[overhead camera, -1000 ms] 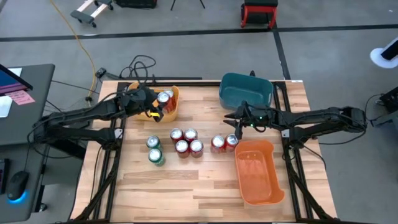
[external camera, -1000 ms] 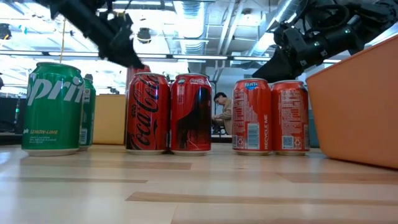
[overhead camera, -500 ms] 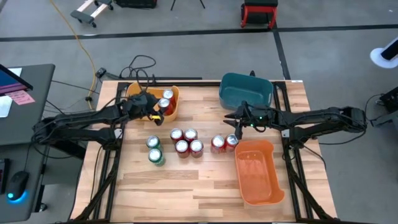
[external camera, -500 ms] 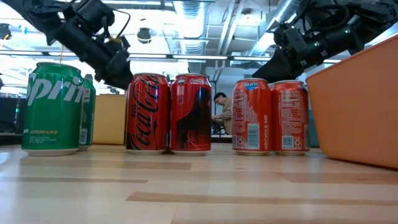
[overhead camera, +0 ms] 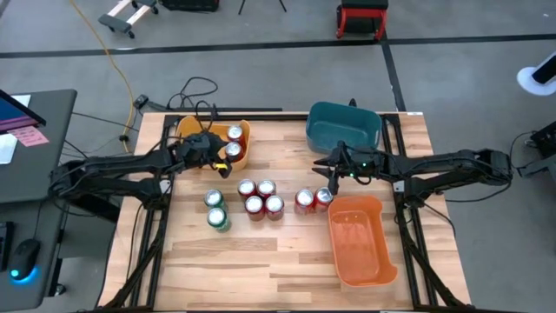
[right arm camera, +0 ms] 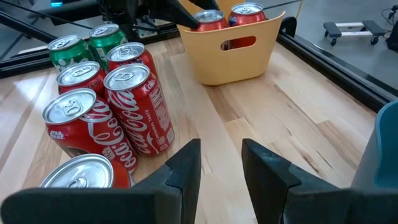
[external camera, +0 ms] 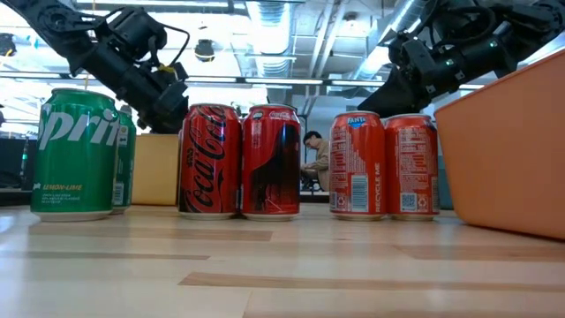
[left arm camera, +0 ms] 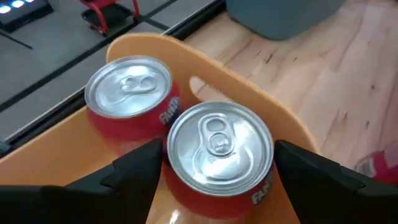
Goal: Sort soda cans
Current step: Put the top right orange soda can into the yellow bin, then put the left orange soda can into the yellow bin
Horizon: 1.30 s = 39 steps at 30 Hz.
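My left gripper (overhead camera: 222, 157) is over the yellow bin (overhead camera: 244, 139) at the far left and part open around a red soda can (left arm camera: 217, 146). A second red can (left arm camera: 127, 90) stands in the bin beside it. Several red cans (overhead camera: 261, 196) and two green cans (overhead camera: 216, 209) stand upright on the table's middle. Two more red cans (overhead camera: 314, 199) stand to their right. My right gripper (overhead camera: 322, 170) hangs slightly open just beyond that pair, touching nothing; its fingers (right arm camera: 186, 165) point toward the red cluster (right arm camera: 118, 99). My left gripper has the red can between its two parted fingers, one on each side of the can's upper body (left arm camera: 262, 188) just under the silver top. The fingers come from above, slanting down. The can stays upright inside the yellow bin; its base is hidden by the bin wall (left arm camera: 249, 102).
A teal bin (overhead camera: 343, 127) sits at the far right of the table. An orange bin (overhead camera: 359, 241) sits at the near right, close to the right-hand red pair. Bare wood lies along the near edge and between the yellow and teal bins.
My left gripper has come down with its red can into the yellow bin, beside the can standing there, shifting slightly toward the table's near edge.
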Each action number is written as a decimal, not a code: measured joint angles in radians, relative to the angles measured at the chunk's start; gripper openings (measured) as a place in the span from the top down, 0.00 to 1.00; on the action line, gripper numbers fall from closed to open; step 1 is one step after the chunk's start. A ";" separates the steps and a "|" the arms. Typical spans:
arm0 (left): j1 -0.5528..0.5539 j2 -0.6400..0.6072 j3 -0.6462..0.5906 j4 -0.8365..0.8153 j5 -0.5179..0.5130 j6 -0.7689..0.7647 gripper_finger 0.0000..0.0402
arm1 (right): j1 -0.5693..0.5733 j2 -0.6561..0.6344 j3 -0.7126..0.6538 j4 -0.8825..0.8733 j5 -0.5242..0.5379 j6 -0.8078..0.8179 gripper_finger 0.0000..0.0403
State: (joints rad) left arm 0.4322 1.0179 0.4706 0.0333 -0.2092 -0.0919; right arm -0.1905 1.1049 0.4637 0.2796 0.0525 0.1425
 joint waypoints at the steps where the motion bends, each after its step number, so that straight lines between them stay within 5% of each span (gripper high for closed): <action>1: 0.000 0.012 0.001 0.010 0.001 0.001 0.25 | 0.000 0.000 0.000 0.000 0.000 0.000 0.66; 9: 0.000 0.059 0.003 0.048 0.012 0.005 0.25 | 0.000 0.000 0.000 -0.010 0.000 0.000 0.66; 18: -0.001 -0.046 0.053 -0.050 0.032 0.030 0.25 | 0.000 0.000 0.000 -0.018 0.000 0.009 0.66; 26: -0.020 -0.150 0.177 -0.351 0.078 -0.020 0.25 | 0.000 0.043 0.000 -0.024 0.000 0.018 0.66; 34: -0.181 -0.179 0.195 -0.405 0.079 -0.120 0.25 | 0.009 0.108 0.000 0.038 0.000 0.007 0.66; 39: -0.373 -0.068 0.195 -0.195 0.031 -0.125 0.25 | 0.033 0.107 0.000 0.097 -0.001 -0.032 0.66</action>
State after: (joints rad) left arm 0.0592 0.9498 0.6659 -0.1613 -0.1782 -0.2174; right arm -0.1579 1.2124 0.4633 0.3768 0.0517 0.1102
